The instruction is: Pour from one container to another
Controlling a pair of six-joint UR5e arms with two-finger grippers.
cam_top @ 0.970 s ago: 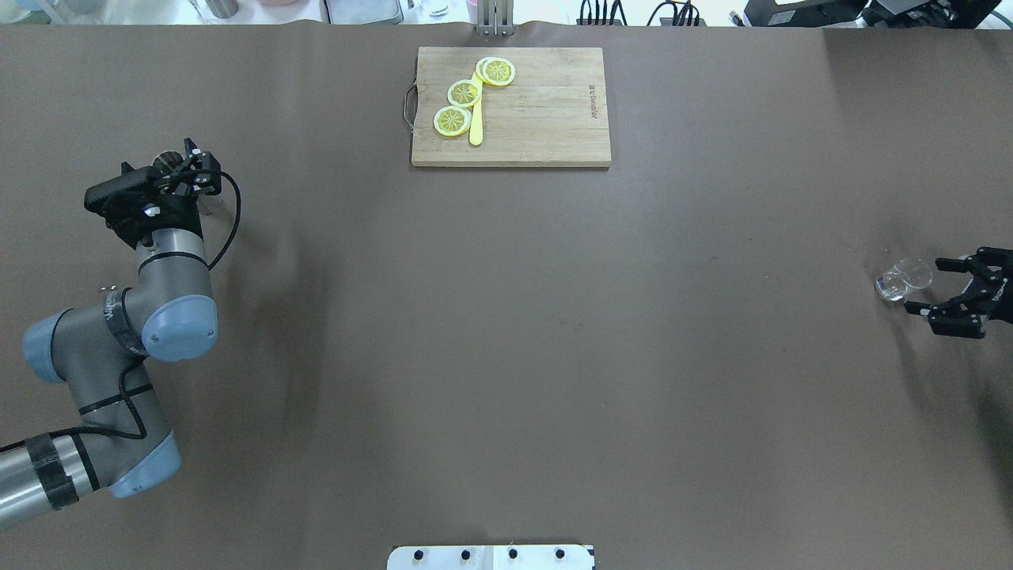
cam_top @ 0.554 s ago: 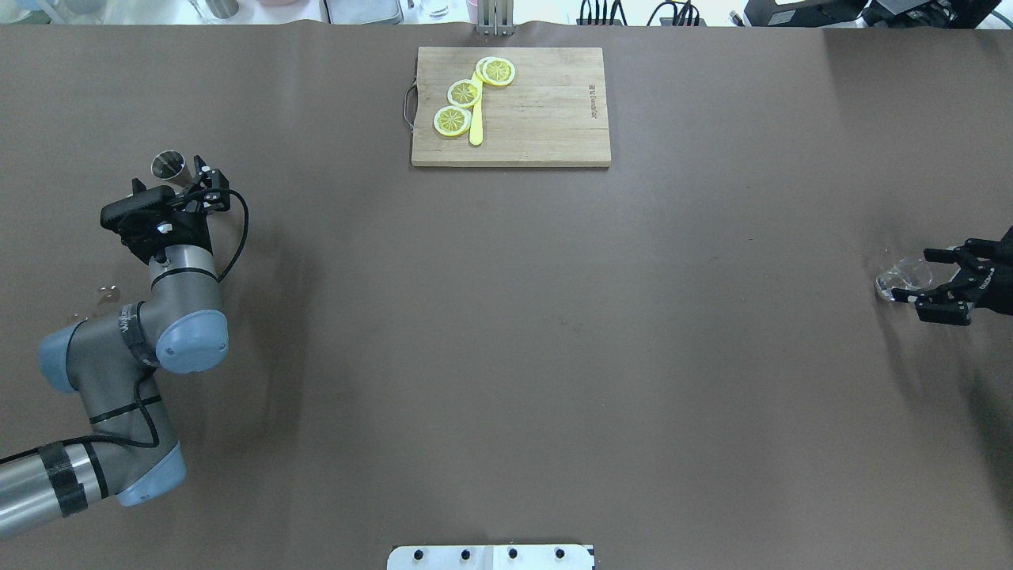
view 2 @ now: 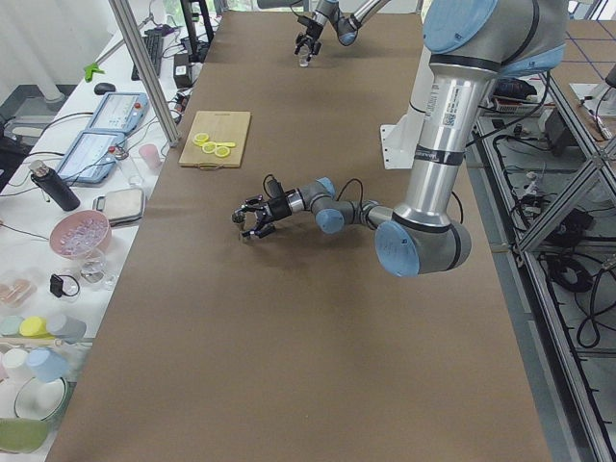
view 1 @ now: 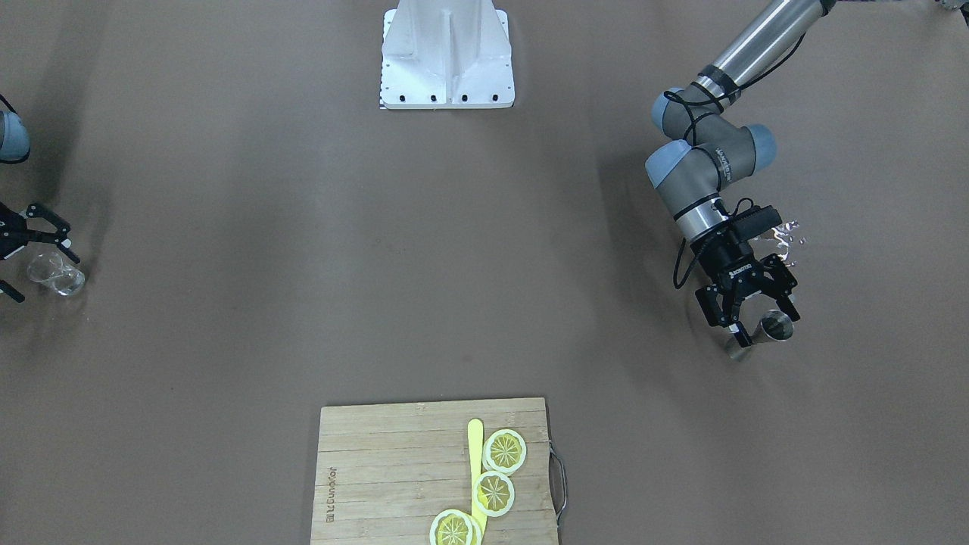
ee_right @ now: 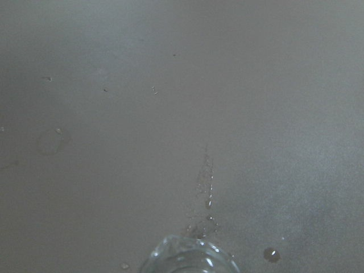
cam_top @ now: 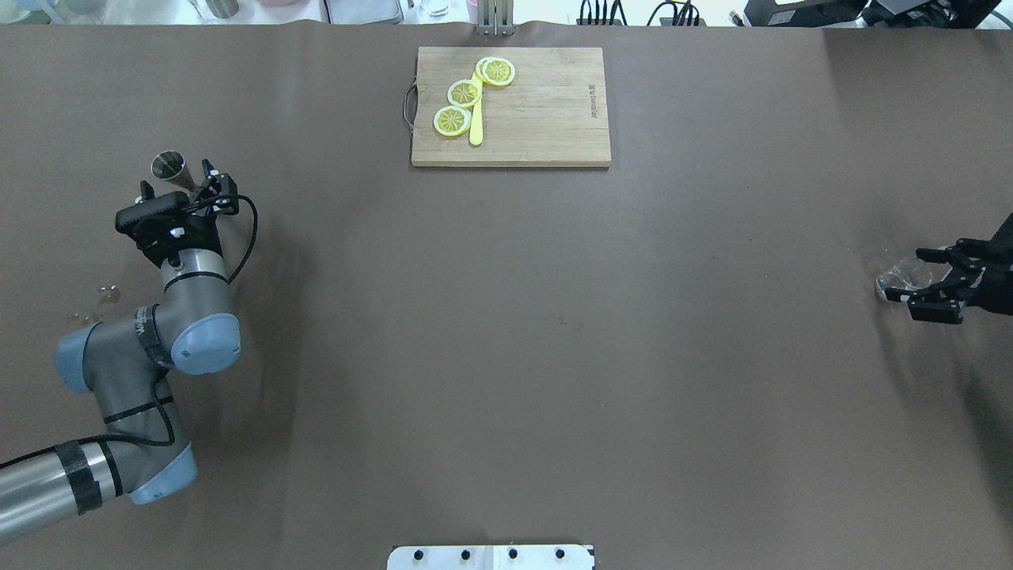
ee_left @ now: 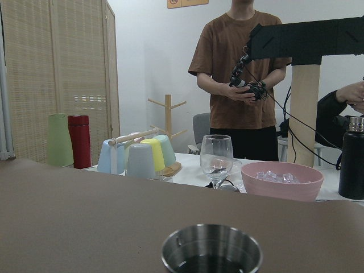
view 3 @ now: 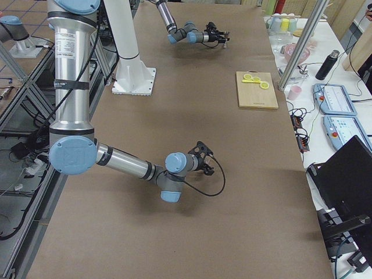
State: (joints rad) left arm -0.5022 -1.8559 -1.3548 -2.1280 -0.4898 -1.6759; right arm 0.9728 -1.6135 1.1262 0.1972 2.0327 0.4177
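Note:
A small steel cup (cam_top: 168, 165) stands upright at the table's left side, with dark liquid inside as the left wrist view shows it (ee_left: 211, 251). My left gripper (cam_top: 177, 180) is open, and its fingers reach to either side of the cup (view 1: 777, 326). At the far right a clear glass (cam_top: 893, 279) stands on the table. My right gripper (cam_top: 904, 275) is open, with one finger on each side of the glass. Only the glass rim (ee_right: 190, 257) shows at the bottom of the right wrist view. Neither cup nor glass is gripped.
A wooden cutting board (cam_top: 546, 111) with three lemon slices (cam_top: 464, 93) and a yellow knife (cam_top: 476, 127) lies at the far middle. Water drops (cam_top: 107, 293) lie beside the left arm, and more in front of the glass (ee_right: 206, 193). The robot's base plate (cam_top: 491, 557) sits at the near edge.
My left arm has come down a little, and the steel cup still shows beyond the fingers. My right gripper has moved in over the glass, and its fingers now straddle it.

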